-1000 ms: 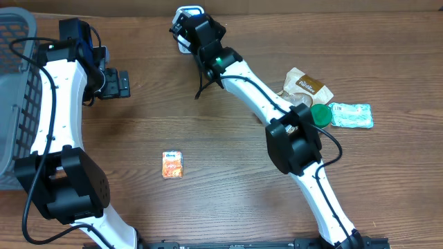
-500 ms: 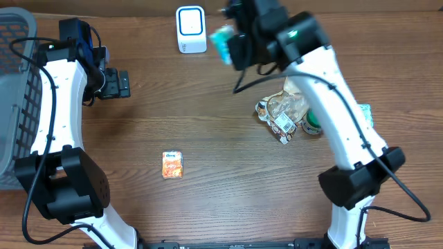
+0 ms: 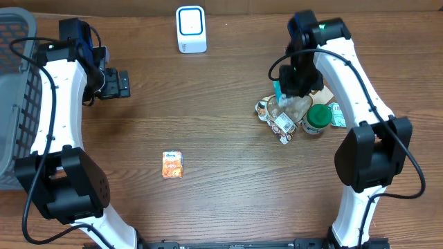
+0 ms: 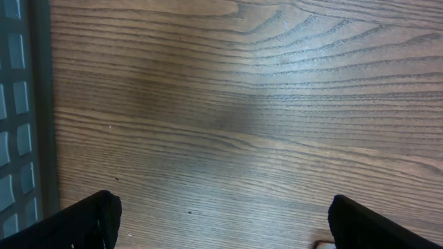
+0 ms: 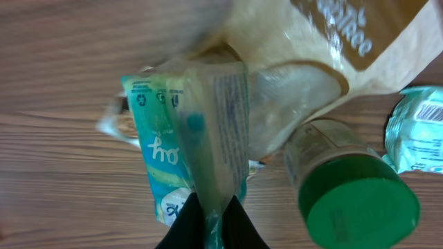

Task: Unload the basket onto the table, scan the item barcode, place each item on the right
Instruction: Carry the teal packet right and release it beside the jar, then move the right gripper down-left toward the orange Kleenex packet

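A teal and white packet [image 5: 201,138] hangs from my right gripper [image 5: 211,223], whose jaws are shut on its upper edge. Seen from overhead, the right gripper [image 3: 280,92] holds the teal packet [image 3: 277,90] over the left side of a pile of goods at the right of the table. Whether the packet touches the pile I cannot tell. The white barcode scanner [image 3: 190,29] stands at the back centre, well left of that gripper. My left gripper [image 3: 124,84] is open over bare wood beside the basket, its fingers [image 4: 90,221] wide apart with nothing between them.
The pile holds a beige pouch [image 5: 311,48], a green-lidded jar [image 3: 318,116], a clear-wrapped item [image 3: 282,122] and another teal packet [image 3: 338,115]. A small orange packet [image 3: 173,164] lies alone at mid-table. A grey basket [image 3: 17,97] stands at the left edge.
My right arm has swung from the scanner at the back over to the pile on the right, carrying the teal packet. The left arm has not moved.
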{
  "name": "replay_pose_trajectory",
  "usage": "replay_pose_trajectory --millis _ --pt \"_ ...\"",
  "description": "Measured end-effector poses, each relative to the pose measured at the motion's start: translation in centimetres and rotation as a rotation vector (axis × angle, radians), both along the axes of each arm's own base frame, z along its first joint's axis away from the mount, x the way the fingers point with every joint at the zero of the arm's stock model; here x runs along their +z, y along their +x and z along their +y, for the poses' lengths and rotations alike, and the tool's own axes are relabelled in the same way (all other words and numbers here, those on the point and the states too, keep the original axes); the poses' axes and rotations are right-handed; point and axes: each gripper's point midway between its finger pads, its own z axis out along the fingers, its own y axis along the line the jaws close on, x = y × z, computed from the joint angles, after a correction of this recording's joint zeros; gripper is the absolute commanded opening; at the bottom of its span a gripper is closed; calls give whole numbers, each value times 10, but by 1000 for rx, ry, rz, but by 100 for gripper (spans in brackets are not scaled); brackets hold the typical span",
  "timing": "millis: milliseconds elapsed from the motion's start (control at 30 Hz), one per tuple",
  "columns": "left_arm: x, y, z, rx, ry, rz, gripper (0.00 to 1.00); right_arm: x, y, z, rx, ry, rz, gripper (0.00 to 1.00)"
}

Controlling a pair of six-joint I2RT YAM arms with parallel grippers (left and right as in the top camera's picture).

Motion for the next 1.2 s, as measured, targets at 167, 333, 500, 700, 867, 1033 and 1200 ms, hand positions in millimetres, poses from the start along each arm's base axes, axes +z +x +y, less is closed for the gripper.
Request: replay_pose_trajectory --millis 167,333,500,700,867,1033,1200 --pt "0 0 0 0 0 0 100 -17 -10 -17 -31 -23 58 34" --pt "0 0 0 0 0 0 99 -17 -13 -20 -40 -29 72 81" --pt "0 0 0 0 0 0 99 -11 -27 -20 -35 -31 129 79" --pt "0 0 0 0 0 0 100 14 -24 20 -11 134 109 70" --pt "0 0 0 0 0 0 99 21 -30 87 96 291 90 78" --pt "0 0 0 0 0 0 100 21 -54 163 265 364 70 66" --pt "0 0 0 0 0 0 99 3 -90 234 385 412 54 21"
